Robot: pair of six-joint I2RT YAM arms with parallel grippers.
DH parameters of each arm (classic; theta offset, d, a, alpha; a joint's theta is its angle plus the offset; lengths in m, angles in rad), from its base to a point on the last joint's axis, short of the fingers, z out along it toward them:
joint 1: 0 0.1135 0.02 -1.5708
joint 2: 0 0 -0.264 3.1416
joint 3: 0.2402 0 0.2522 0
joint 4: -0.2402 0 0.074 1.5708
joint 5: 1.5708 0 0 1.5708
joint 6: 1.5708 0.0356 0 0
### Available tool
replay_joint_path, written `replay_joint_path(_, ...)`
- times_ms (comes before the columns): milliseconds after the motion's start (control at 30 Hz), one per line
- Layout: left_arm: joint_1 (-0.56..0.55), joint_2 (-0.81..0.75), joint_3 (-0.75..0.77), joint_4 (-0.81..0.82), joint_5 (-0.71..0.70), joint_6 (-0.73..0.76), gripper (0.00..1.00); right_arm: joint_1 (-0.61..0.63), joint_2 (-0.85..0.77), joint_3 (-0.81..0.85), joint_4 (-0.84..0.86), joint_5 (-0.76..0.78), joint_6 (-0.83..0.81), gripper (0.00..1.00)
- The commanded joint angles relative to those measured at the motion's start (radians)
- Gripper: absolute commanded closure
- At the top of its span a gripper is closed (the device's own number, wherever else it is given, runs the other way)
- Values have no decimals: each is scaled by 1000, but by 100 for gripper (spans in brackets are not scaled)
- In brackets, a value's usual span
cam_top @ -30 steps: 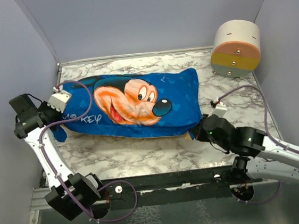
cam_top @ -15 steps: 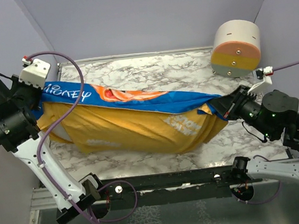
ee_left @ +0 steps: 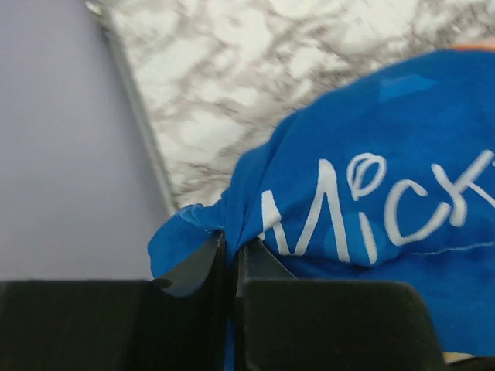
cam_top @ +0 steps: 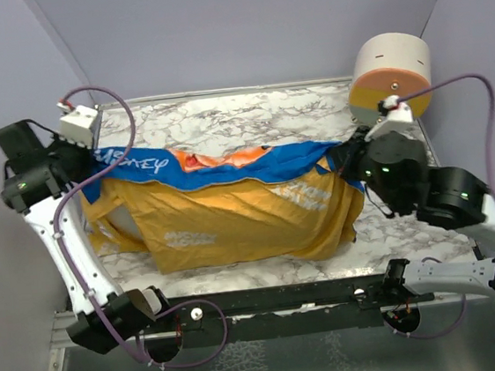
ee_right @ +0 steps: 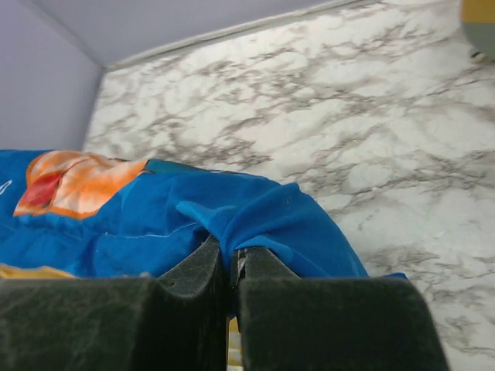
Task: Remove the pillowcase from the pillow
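The pillowcase [cam_top: 233,218] hangs stretched over the tabletop [cam_top: 249,114], its yellow side sagging around the pillow [cam_top: 124,223]. The left hand [ee_left: 230,249] and right hand [ee_right: 232,253] each pinch a blue corner at opposite ends. This looks like the shake-out step; next, lift and jiggle until the pillow slips free.

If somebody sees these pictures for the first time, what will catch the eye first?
The pillowcase stands out: it is stretched across the middle of the marble table, its blue edge on top and its yellow-orange side hanging toward the arms' bases. The left gripper pinches its left end and the right gripper its right end, both shut on the cloth. A cream-and-orange cylinder sits at the back right corner.
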State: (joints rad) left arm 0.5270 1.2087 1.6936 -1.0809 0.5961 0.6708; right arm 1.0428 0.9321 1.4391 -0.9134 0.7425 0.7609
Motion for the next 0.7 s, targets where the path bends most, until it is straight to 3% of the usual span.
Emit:
replay_joint_path(0,-191,-22,-291,232,-98,-99,100,-170,173,-72,198,-49,-128,99)
replay_joint_path(33,-232,-26,-354,326,-143,-129,89,-276,214,-85,226,-172,-133,99)
replay_joint_path(100,-285,6,-409,419,-200,-176,46,-431,309,-103,266,-334,-137,99)
replay_joint_path(167,-295,86,-357,437,-235,-222,9,-481,441,-85,294,-322,-178,99)
replay_joint_path(200,-295,135,-298,423,-256,-239,2,-493,478,-60,291,-300,-198,99)
replay_joint_path(300,-288,238,-129,350,-308,-222,1,-521,653,69,219,-269,-214,98)
replay_joint_path(333,-281,248,-101,333,-302,-207,1,-523,685,104,209,-269,-222,93)
replay_joint_path(400,-276,239,-96,299,-262,-171,1,-523,710,135,226,-278,-238,77)
replay_joint_path(500,-275,201,-159,265,-181,-151,1,-524,714,139,281,-283,-256,43)
replay_joint_path(667,-274,145,-262,310,-140,-178,1,-524,747,204,295,-293,-290,22)
